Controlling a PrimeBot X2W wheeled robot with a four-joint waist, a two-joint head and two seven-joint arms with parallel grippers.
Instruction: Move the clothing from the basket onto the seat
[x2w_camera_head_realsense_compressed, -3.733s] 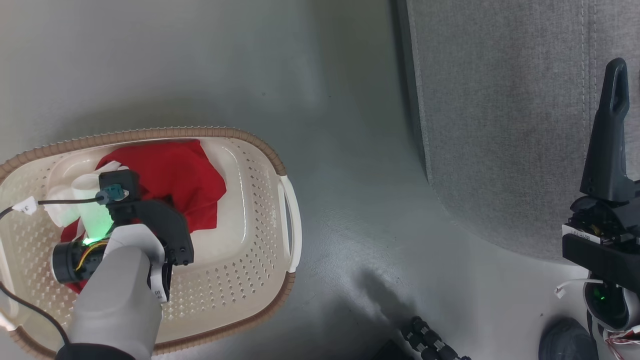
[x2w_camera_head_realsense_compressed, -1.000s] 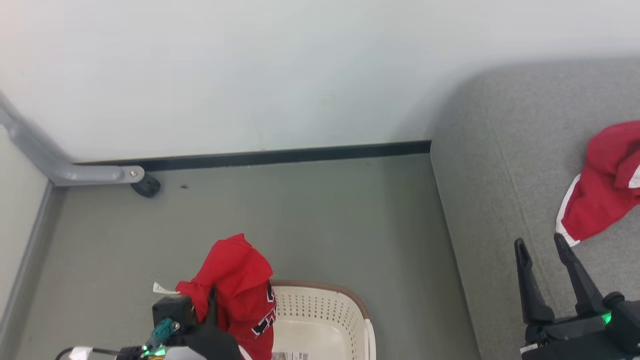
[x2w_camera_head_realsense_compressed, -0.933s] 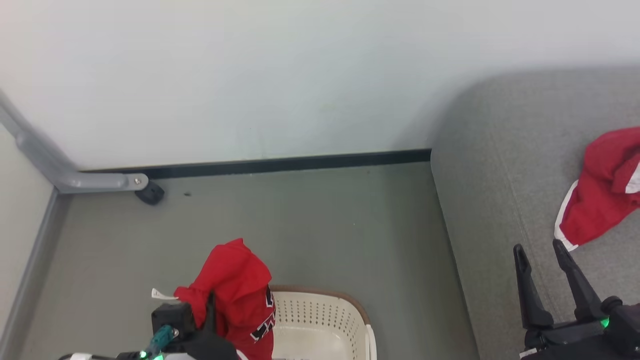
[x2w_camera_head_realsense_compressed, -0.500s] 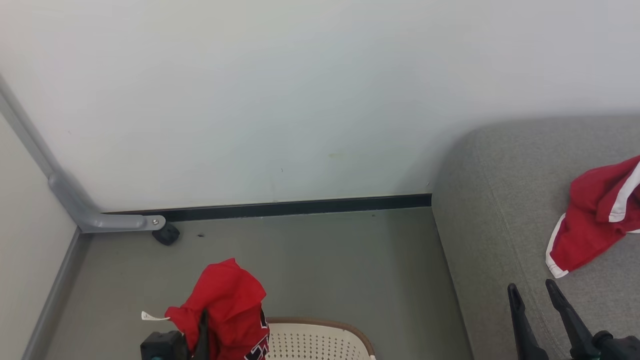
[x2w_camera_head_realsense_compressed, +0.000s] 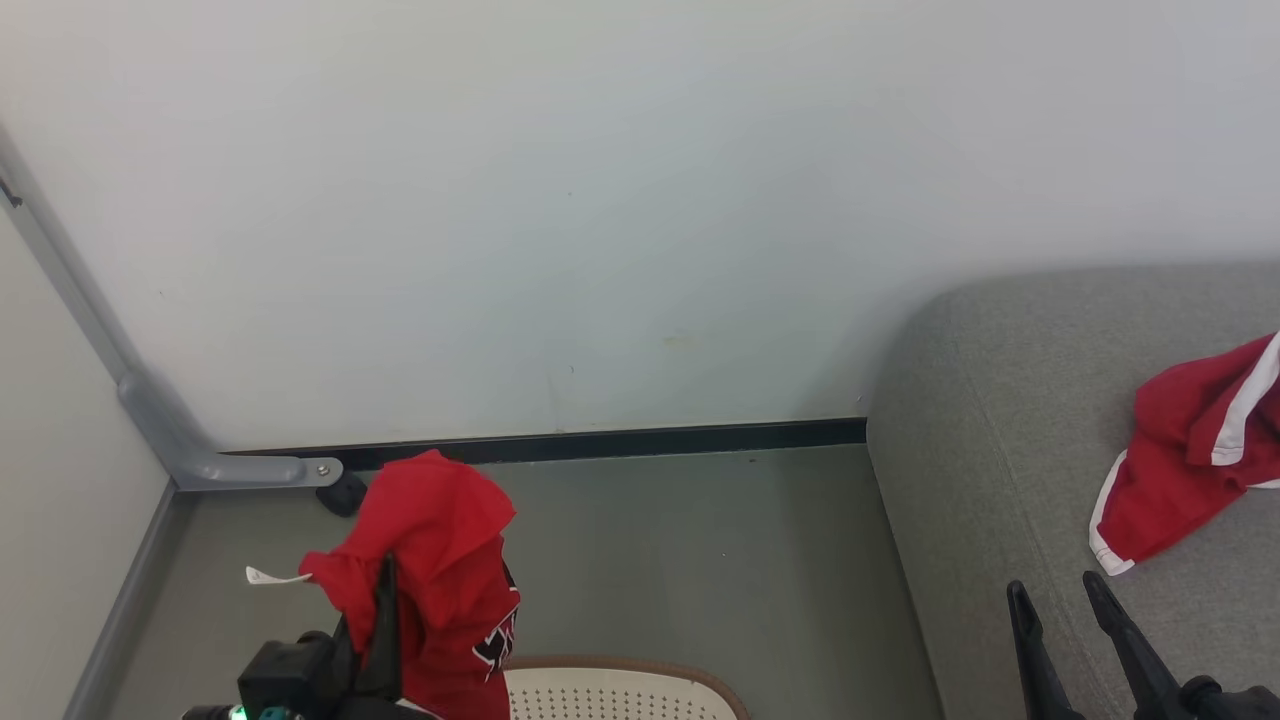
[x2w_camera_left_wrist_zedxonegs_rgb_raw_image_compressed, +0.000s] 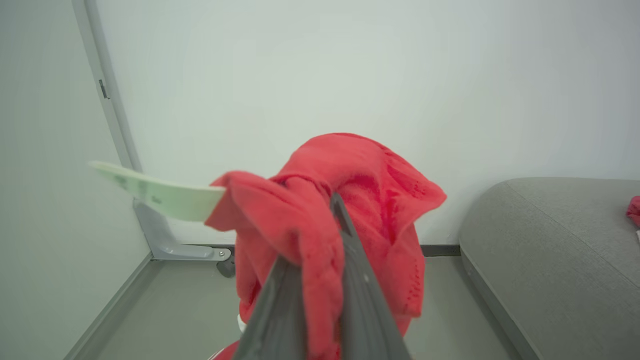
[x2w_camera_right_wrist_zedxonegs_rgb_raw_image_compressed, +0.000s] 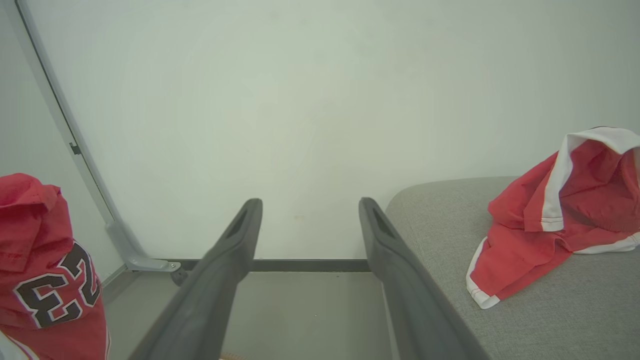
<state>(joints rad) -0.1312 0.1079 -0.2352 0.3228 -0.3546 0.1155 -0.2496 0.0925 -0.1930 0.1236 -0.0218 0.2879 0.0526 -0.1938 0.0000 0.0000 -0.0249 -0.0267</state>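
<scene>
A small white label (x2w_camera_head_realsense_compressed: 272, 576) is sticking out leftward from a bunched red garment (x2w_camera_head_realsense_compressed: 440, 540) bearing black-and-white lettering. The left fingers (x2w_camera_left_wrist_zedxonegs_rgb_raw_image_compressed: 361, 305) are clamping this garment between them and holding it up above the basket (x2w_camera_head_realsense_compressed: 640, 664), whose brown rim is showing at the bottom edge. Grey floor (x2w_camera_head_realsense_compressed: 700, 560) is lying between the basket and the seat (x2w_camera_head_realsense_compressed: 990, 420). On the seat, a second red garment (x2w_camera_head_realsense_compressed: 1170, 480) with white trim is lying crumpled. Near it, the right fingers (x2w_camera_head_realsense_compressed: 1030, 650) are standing apart, gripping nothing.
</scene>
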